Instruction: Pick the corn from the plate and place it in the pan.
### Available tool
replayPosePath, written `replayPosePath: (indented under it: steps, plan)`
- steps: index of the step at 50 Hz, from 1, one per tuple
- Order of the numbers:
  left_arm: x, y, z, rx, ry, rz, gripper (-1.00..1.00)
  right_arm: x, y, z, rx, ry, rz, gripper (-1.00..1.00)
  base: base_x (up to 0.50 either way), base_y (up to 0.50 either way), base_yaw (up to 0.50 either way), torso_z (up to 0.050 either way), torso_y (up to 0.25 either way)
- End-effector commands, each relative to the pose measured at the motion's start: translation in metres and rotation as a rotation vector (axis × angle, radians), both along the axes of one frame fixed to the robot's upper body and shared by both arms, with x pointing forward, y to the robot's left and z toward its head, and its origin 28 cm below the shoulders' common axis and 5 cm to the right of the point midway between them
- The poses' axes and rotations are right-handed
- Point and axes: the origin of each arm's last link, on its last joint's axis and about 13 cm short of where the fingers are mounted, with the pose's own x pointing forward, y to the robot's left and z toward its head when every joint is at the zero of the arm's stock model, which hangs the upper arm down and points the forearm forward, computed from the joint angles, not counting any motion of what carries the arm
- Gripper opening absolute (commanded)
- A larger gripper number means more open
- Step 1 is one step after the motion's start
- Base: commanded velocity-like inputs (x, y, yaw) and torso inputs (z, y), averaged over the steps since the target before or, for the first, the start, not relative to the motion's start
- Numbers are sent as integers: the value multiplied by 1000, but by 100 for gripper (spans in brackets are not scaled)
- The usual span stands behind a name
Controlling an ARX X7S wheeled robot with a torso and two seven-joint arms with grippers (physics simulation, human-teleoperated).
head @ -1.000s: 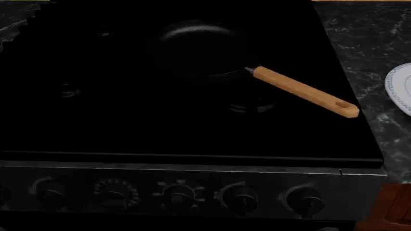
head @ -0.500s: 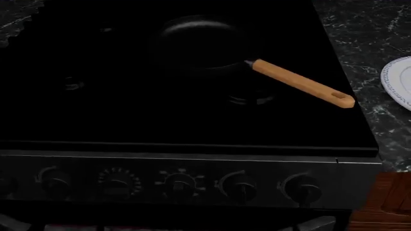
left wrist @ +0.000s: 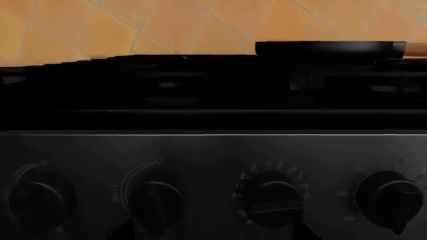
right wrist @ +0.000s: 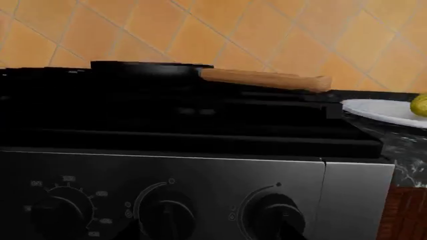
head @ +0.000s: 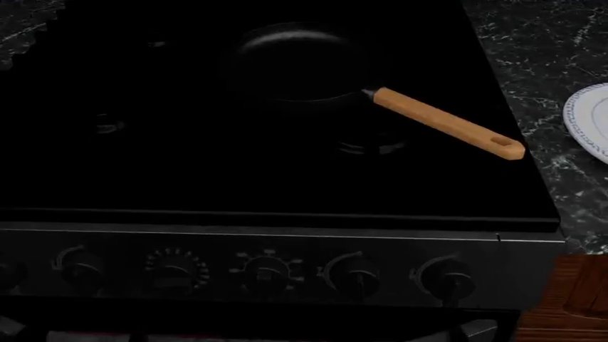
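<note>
Both claws show at the bottom edge of the wrist views, open. Both wrists face the stove front (right wrist: 200,175). Corn (right wrist: 419,105) sits on the plate (right wrist: 373,110) right of the stove; pan (head: 299,64) empty. Still approach: next I raise the right arm toward the plate.

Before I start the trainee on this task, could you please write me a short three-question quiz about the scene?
1. True or false: the corn already lies in the pan.
2. Multiple choice: in the head view, the pan's handle points toward A) the plate, B) the left edge of the stove, C) the far wall.
3. Fill in: the plate rests on the dark marbled ____ beside the stove.

Key: 1 false; the corn is on the plate. 2 A. 3 counter.
</note>
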Motion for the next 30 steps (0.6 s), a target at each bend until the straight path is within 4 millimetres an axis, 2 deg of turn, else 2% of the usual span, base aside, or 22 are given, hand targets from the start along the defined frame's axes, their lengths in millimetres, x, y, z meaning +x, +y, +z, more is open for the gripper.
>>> replayPosePath:
  steps: [1, 7, 13, 26, 30]
  plan:
    - [2, 5, 35, 5, -70, 2, 100, -6, -3, 38, -24, -92, -14, 100, 0, 0, 0, 0, 0]
    - [9, 9, 57, 29, -103, -3, 100, 3, -9, 50, -35, -112, -29, 100, 0, 0, 0, 0, 0]
    - [19, 13, 85, 11, -135, -34, 100, 14, -16, 75, -60, -152, -40, 100, 0, 0, 0, 0, 0]
    - [38, 22, 136, 25, -170, -54, 100, 29, -33, 107, -116, -172, -72, 100, 0, 0, 0, 0, 0]
    - [46, 23, 150, 47, -175, -49, 100, 36, -38, 125, -119, -188, -74, 100, 0, 0, 0, 0, 0]
